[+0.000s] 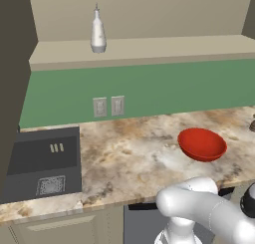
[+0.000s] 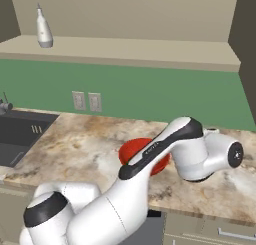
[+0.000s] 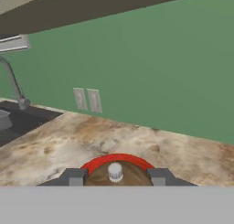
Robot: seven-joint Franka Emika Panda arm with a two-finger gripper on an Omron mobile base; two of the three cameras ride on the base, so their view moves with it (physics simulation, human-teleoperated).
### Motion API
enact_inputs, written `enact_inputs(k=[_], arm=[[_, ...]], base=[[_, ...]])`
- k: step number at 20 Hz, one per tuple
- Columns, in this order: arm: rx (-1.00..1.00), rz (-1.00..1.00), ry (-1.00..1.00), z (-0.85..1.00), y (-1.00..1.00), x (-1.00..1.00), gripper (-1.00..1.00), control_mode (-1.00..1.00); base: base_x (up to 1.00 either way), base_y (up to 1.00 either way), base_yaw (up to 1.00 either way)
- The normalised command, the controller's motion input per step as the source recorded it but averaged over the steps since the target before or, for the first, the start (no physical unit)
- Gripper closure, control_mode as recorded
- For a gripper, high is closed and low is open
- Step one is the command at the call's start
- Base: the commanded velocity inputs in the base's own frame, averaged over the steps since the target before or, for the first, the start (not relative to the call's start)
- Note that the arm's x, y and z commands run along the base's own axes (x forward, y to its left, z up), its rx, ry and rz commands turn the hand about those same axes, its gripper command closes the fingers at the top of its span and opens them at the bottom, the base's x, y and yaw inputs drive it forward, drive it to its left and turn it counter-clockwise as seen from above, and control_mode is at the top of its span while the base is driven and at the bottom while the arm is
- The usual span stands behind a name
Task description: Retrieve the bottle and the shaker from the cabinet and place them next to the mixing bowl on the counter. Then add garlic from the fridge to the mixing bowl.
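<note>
In the hand view my gripper (image 3: pixel 115 177) is shut on the shaker (image 3: pixel 114 172), a brown wooden mill with a pale knob, held between the two dark fingertips (image 3: pixel 73 176). Just beyond it curves the rim of the red mixing bowl (image 3: pixel 116 159). The bowl (image 1: pixel 201 144) (image 2: pixel 131 151) sits on the marbled counter (image 1: pixel 129 158) (image 2: pixel 75 144), and my arm reaches over it towards the right. The pale bottle (image 1: pixel 98 34) (image 2: pixel 44 31) stands upright on the cabinet shelf (image 1: pixel 149 51) (image 2: pixel 125 51), far up and left of the hand. The fridge and the garlic are out of view.
A dark sink (image 1: pixel 42 163) (image 2: pixel 20 134) with a faucet (image 3: pixel 13 86) lies at the counter's left end. Two wall outlets (image 1: pixel 108 106) (image 2: pixel 86 101) (image 3: pixel 87 99) sit on the green backsplash. Bare counter stretches between sink and bowl.
</note>
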Motion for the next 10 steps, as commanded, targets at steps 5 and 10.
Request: enact_inputs(k=[5, 10], arm=[[0.01, 0.22, 0.01, -0.59, -0.34, 0.54, 1.0, -1.0], [0.02, 0.21, 0.0, -0.49, -0.52, 0.53, 1.0, -1.0]], base=[[0.0, 0.0, 0.0], [0.0, 0.0, 0.0]])
